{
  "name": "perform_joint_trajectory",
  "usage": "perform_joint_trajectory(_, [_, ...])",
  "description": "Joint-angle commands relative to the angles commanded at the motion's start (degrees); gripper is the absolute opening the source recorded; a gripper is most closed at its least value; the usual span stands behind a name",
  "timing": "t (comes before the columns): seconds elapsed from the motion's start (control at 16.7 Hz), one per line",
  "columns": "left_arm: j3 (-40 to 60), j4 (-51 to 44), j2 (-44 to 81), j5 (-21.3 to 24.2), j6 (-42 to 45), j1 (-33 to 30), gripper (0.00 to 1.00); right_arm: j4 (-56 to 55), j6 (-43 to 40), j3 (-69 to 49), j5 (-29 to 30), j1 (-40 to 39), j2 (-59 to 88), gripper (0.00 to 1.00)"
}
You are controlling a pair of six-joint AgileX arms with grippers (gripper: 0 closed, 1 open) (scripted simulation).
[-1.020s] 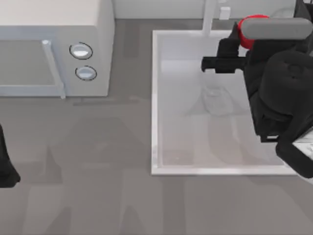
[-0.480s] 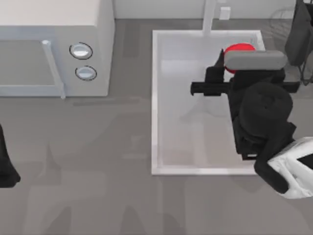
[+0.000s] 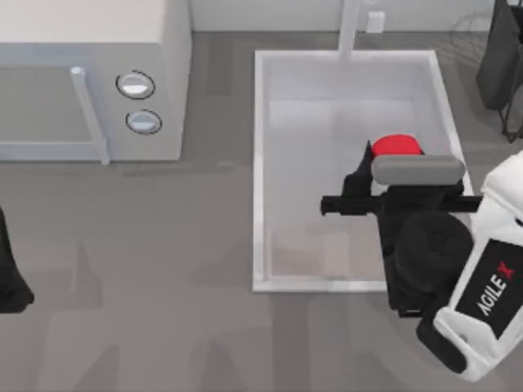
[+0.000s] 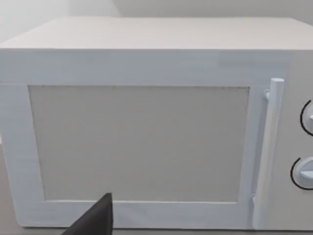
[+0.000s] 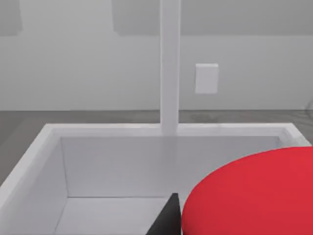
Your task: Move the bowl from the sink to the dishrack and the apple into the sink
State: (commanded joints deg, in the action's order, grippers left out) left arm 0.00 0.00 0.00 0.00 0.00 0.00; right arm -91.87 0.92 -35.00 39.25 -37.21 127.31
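Note:
The red apple (image 3: 396,147) hangs over the right half of the white sink (image 3: 260,163), and my right gripper (image 3: 384,159) is shut on it. Seen from the right wrist, the apple (image 5: 254,196) looms close above the sink (image 5: 98,129), with one dark finger (image 5: 166,220) beside it. The faucet post (image 5: 169,73) rises behind the far rim. Thin grey wires of the dishrack (image 3: 467,28) show at the far right corner. The bowl is out of view. My left arm (image 3: 8,278) is parked at the table's left edge.
A white microwave (image 3: 90,82) with two round knobs (image 3: 136,85) stands at the far left, and its door (image 4: 146,137) faces the left wrist camera. A black object (image 3: 500,65) stands beside the dishrack. The faucet post (image 3: 350,28) stands at the sink's far rim.
My right arm has carried the apple from the sink's far right corner towards the near side, so it is now over the basin's right middle. The left arm has not moved.

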Motion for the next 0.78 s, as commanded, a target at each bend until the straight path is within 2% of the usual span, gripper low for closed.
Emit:
perform_joint_trajectory(0.3, [0.00,0.00,0.00,0.00,0.00,0.00,1.00,-0.55,0.00,0.13,-0.02,0.02,0.54,0.00])
perform_joint_trajectory(0.78, [0.00,0.00,0.00,0.00,0.00,0.00,1.00,-0.55,0.00,0.13,-0.02,0.02,0.54,0.60])
